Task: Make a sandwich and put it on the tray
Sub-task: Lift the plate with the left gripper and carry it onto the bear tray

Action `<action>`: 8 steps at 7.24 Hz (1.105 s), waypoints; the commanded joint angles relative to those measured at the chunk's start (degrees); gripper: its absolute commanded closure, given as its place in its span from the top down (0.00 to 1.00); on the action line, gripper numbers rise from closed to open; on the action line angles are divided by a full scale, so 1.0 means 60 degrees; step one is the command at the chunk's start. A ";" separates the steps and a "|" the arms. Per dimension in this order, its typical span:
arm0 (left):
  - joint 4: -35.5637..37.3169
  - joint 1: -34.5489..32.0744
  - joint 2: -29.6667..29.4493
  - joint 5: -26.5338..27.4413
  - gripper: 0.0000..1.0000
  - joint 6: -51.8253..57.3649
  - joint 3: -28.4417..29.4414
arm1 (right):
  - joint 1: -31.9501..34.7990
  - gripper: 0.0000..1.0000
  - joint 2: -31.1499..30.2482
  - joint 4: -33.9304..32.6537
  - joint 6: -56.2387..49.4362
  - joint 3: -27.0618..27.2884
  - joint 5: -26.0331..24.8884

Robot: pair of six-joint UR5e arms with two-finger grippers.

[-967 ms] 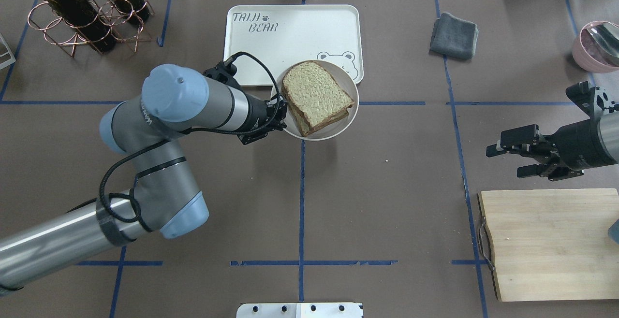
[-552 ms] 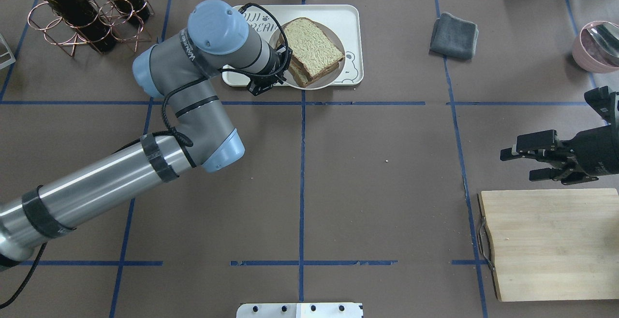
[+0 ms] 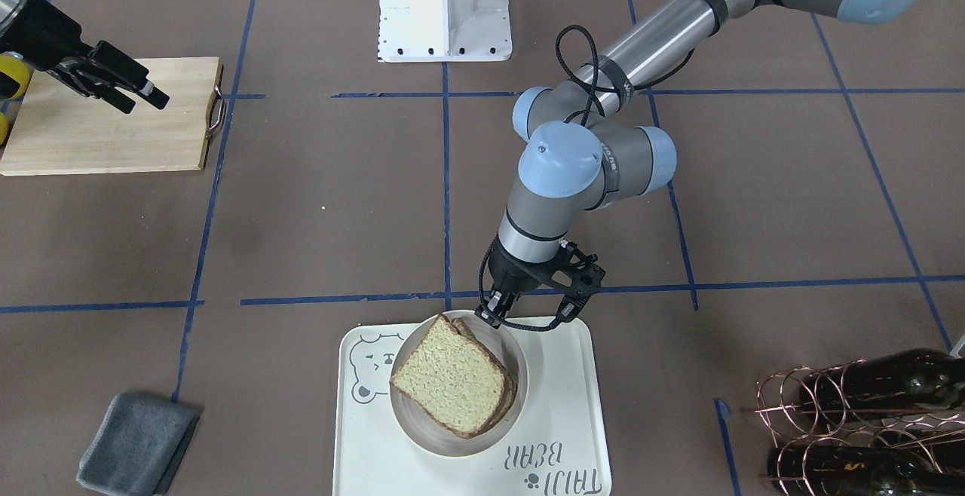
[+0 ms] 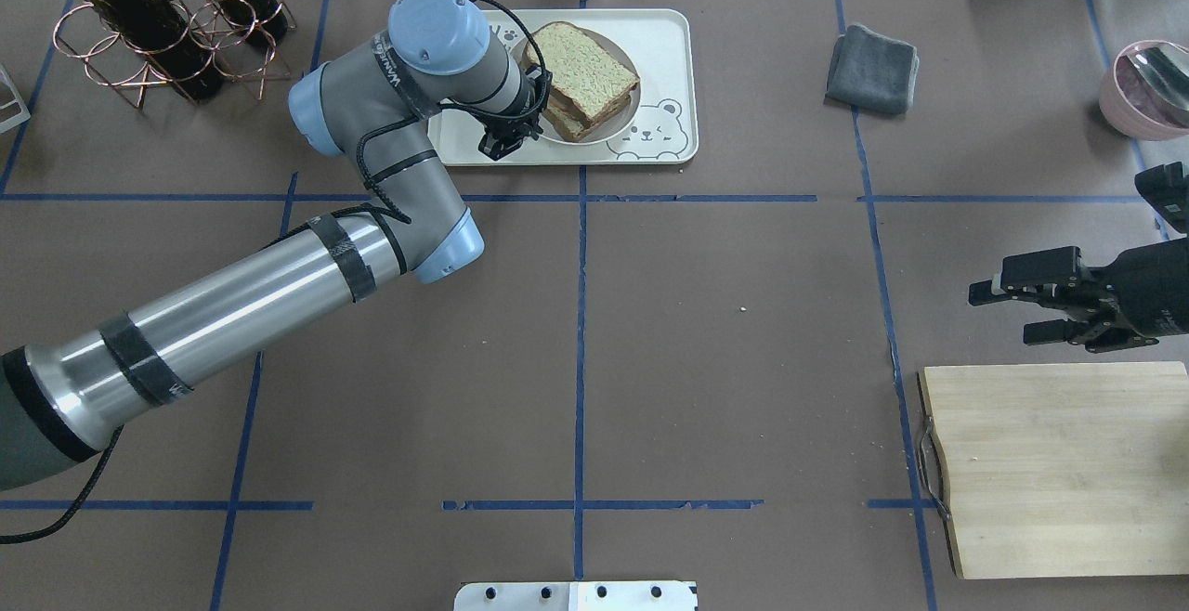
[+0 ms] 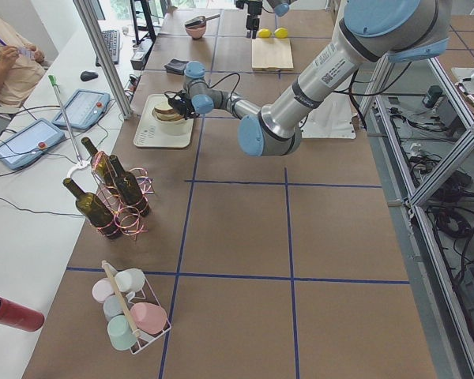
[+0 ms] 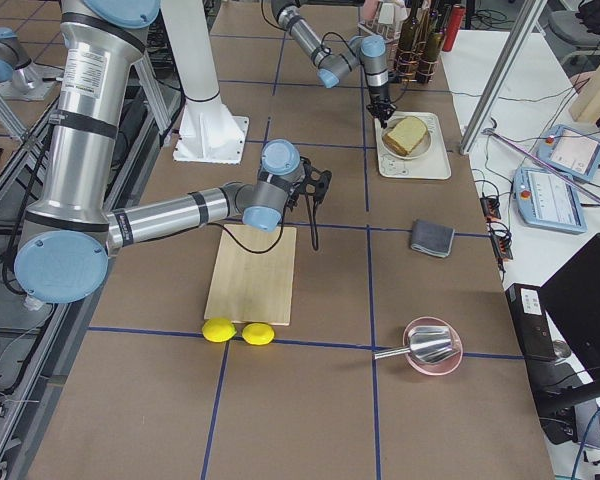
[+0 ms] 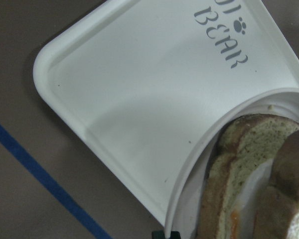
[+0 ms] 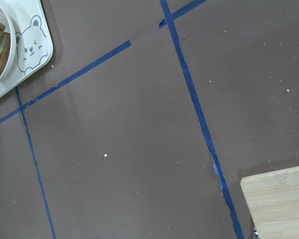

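Observation:
The sandwich (image 4: 581, 72), two speckled bread slices with white and orange egg between them (image 7: 249, 194), lies on a small round plate (image 4: 618, 119). The plate is over the middle of the cream bear tray (image 4: 650, 45); I cannot tell whether it rests on it. My left gripper (image 4: 534, 100) is shut on the plate's near-left rim (image 7: 204, 149). In the front view, the gripper (image 3: 497, 315) is at the plate's (image 3: 422, 428) robot-side edge, with the sandwich (image 3: 448, 375) over the tray (image 3: 558, 375). My right gripper (image 4: 1008, 311) is open and empty, far right, just beyond the cutting board.
A wooden cutting board (image 4: 1050, 467) lies at the near right, with two lemons (image 6: 230, 330) by its right end. A grey cloth (image 4: 871, 68) lies right of the tray. A wine rack with bottles (image 4: 158, 17) stands left of it. A pink bowl (image 4: 1147, 86) is at the far right.
My left arm has carried the plate with the sandwich from the table in front of the tray to over the tray's middle. My right gripper has drawn back to the right.

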 commanded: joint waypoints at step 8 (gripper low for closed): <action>-0.0320 -0.0164 0.1678 -0.0674 0.35 0.1038 -0.2136 | 0.0076 1.00 -0.0028 -0.0009 -0.0006 -0.0023 0.0021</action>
